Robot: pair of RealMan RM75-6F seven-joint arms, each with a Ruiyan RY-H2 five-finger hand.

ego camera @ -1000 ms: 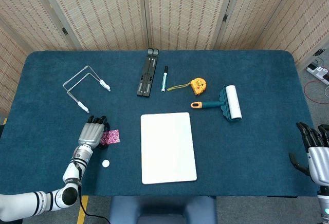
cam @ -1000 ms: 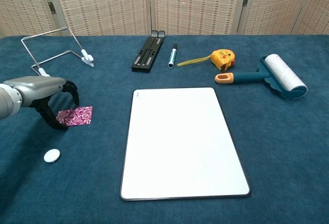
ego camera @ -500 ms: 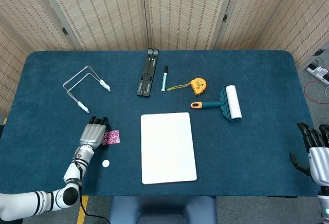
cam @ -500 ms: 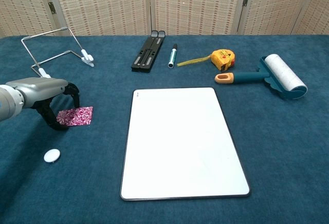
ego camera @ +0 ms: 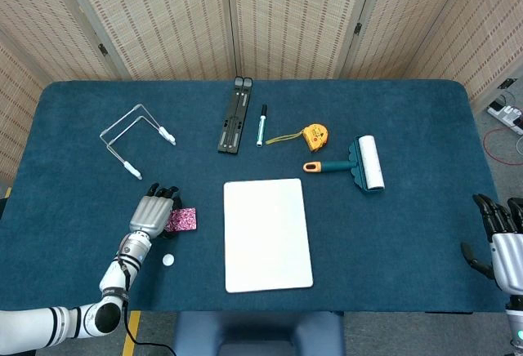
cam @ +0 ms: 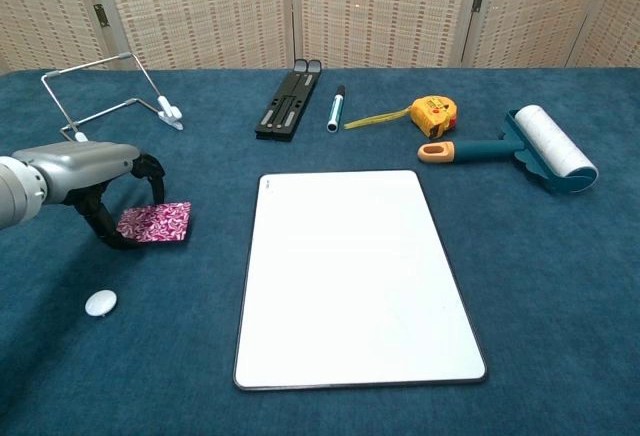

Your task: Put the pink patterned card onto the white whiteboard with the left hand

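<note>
A dark blue felt-covered desk [ego camera: 409, 233] seen from above and from chest height. The left robot hand [cam: 95, 181] arches over the left edge of the pink patterned card [cam: 154, 223], its dark fingertips curled down to the card and holding it. The card is held just above the desk, near the left side of the white whiteboard [cam: 350, 276] but apart from it. The whiteboard lies flat at the middle of the desk. A small white disc [cam: 100, 302] sits on the desk in front of the left robot hand. Toward the far side lie a wire stand [ego camera: 135, 140], a folded black stand [ego camera: 234, 116], a marker pen [ego camera: 261, 124], a yellow tape measure [ego camera: 315, 135] and a lint roller [ego camera: 359, 162]. The right robot hand [ego camera: 500, 229] hangs at the desk's right edge, well apart from everything, fingers spread and holding nothing
</note>
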